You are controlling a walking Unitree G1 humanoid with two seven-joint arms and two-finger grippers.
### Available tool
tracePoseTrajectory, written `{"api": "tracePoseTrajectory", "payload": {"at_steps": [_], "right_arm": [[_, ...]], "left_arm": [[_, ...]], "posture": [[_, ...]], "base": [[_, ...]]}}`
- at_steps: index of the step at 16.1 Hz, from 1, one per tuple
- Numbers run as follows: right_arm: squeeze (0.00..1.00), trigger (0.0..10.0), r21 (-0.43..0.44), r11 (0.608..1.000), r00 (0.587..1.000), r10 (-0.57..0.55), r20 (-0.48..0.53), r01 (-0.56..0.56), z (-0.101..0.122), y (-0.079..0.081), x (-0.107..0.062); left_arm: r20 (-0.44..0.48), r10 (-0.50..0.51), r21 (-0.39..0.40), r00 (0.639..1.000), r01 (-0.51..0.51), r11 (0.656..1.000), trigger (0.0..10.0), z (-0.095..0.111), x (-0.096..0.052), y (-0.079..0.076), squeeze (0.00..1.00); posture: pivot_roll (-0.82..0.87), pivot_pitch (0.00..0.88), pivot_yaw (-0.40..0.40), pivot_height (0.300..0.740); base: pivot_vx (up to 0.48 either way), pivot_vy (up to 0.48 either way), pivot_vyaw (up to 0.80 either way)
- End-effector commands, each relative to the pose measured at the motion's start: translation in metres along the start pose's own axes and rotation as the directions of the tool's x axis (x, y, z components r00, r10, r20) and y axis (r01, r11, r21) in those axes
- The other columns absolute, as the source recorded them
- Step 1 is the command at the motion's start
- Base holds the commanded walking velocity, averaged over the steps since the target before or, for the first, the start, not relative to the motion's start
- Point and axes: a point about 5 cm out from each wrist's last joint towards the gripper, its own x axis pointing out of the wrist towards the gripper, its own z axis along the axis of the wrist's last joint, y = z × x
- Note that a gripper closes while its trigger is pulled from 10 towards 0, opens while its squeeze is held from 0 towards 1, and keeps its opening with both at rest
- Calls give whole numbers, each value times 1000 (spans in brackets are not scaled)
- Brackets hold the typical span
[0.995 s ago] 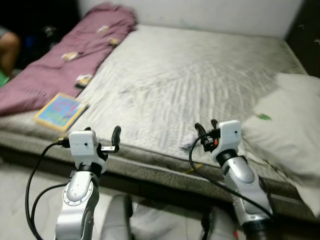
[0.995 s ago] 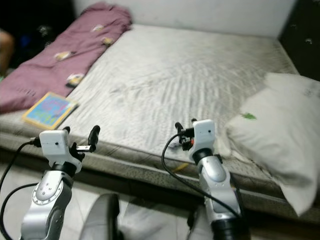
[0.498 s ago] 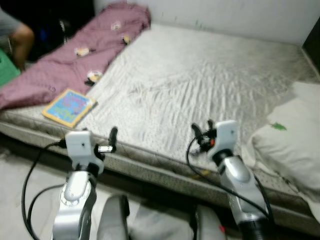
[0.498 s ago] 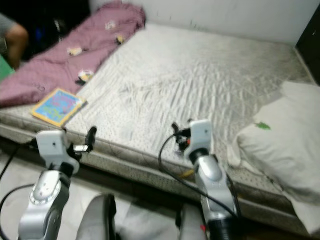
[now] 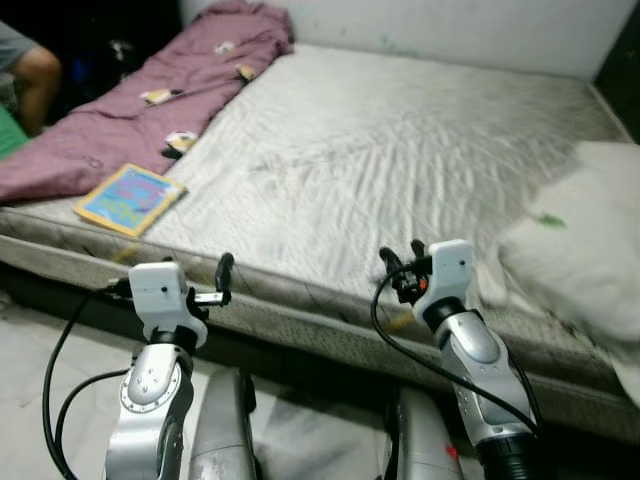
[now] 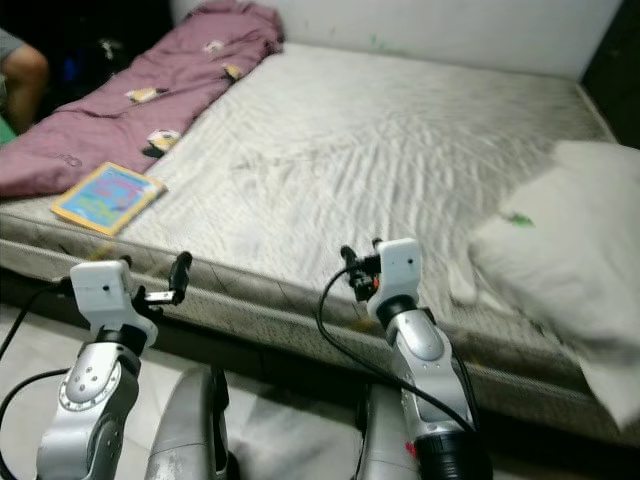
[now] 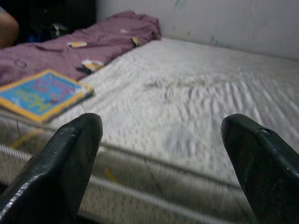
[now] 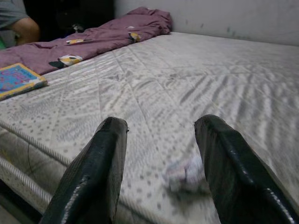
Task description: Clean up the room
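Now, in the eye views, a flat, square book [image 5: 129, 198] lies tilted on the wrinkly grey mattress [image 5: 380, 150], beside the purple blanket [image 5: 140, 105]; the camera has shifted a bit. A soft white pillow [image 5: 580, 260] sits right. In the left wrist view, the left gripper [image 7: 161, 154] is spread wide. In the right wrist view, the right gripper [image 8: 161, 163] is spread above a small crumpled scrap [image 8: 187, 176].

Head cameras high over the mattress [image 5: 400, 130]; wrist cameras low at its near edge.

Book [image 5: 129, 198] left, probably pillow [image 5: 580, 250] right, on mattress [image 5: 380, 150].
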Motion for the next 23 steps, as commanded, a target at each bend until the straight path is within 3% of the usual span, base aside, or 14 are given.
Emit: {"api": "tracePoseTrajectory", "payload": {"at_steps": [1,4,8,10,12,13,15,18,20,23], "right_arm": [[0,10000,8,1000,1000,2,-11,-1,-1,0,1],[0,10000,-4,1000,999,28,-37,-29,-5,4,7],[0,10000,10,998,997,54,-60,-54,-7,12,11],[0,10000,-21,997,993,77,-86,-79,-13,16,13],[0,10000,-20,995,991,95,-97,-97,-16,21,15],[0,10000,-30,991,988,130,-83,-133,-13,28,19],[0,10000,-19,987,985,160,-59,-162,-7,36,32],[0,10000,-25,983,983,181,28,-180,20,49,64],[0,10000,-29,989,986,149,69,-147,30,39,69],[0,10000,-35,994,992,107,70,-105,24,23,63]], "left_arm": [[2,18,25,1000,-18,1000,10000,3,0,3,0],[12,15,13,1000,-15,1000,10000,9,-2,3,0],[3,37,9,999,-37,999,10000,14,-17,3,0],[-51,45,3,998,-44,999,10000,11,-37,2,0],[-80,44,-2,996,-45,999,10000,11,-51,3,0],[-105,54,1,993,-54,999,10000,13,-60,2,0],[-109,38,23,993,-35,999,10000,17,-64,-4,0],[-105,-8,34,994,11,999,10000,29,-68,-10,0],[-103,-17,35,995,20,999,10000,32,-67,-7,0],[-112,-22,37,993,26,999,10000,32,-64,-8,0]], "posture": [[31,0,-10,495],[50,15,-22,495],[78,65,-45,495],[115,156,-52,495],[126,187,-53,495],[143,214,-52,495],[162,241,-48,495],[189,273,-24,495],[179,268,-13,495],[165,261,-10,495]], "base": [[0,0,0],[0,0,0],[0,0,0],[0,0,0],[0,0,0],[0,0,0],[0,0,0],[0,0,0],[139,0,0],[300,0,0]]}}
